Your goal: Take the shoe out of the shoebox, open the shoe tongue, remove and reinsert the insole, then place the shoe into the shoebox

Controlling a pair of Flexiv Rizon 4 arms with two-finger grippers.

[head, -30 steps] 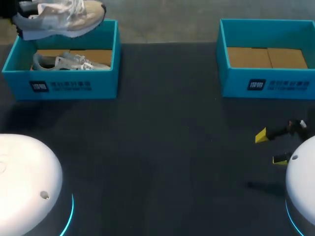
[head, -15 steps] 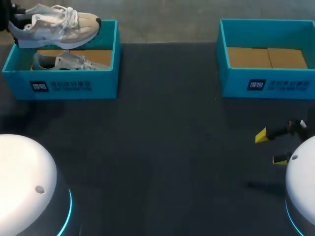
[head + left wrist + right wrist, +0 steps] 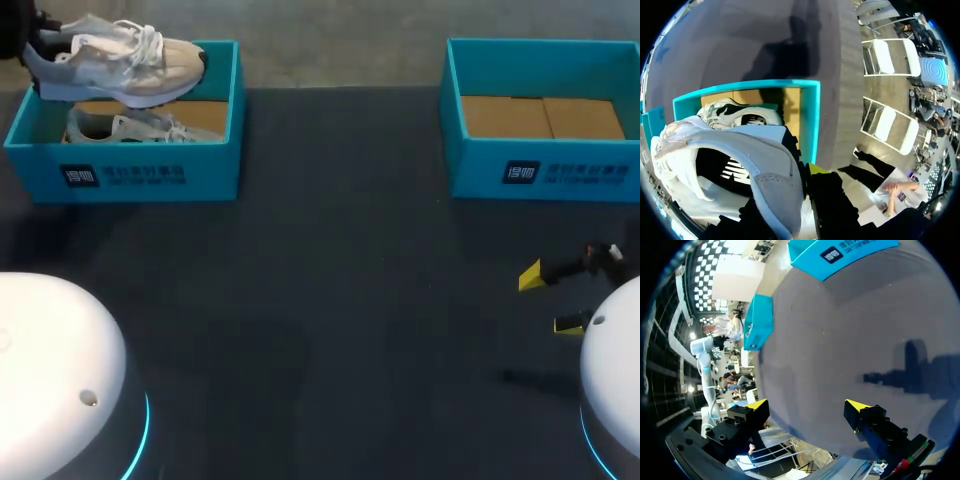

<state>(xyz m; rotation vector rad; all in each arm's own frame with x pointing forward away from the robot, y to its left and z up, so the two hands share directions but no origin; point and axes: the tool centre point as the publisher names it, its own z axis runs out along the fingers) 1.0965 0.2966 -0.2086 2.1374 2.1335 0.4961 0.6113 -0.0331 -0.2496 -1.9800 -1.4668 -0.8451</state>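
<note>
Two teal shoeboxes stand on one dark counter (image 3: 330,300): the left shoebox (image 3: 150,178) and, well apart to its right, the second shoebox (image 3: 545,172). There are two pale shoes: the lower shoe (image 3: 130,125) lies inside the left shoebox, the upper shoe (image 3: 115,62) just above its rim.

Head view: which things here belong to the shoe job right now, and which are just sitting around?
In the job:
- lifted shoe, held by the left gripper
- left shoebox below it

Sitting by:
- second shoe, lying in the left shoebox
- right shoebox, no shoe in it
- right gripper, open above the table
</note>
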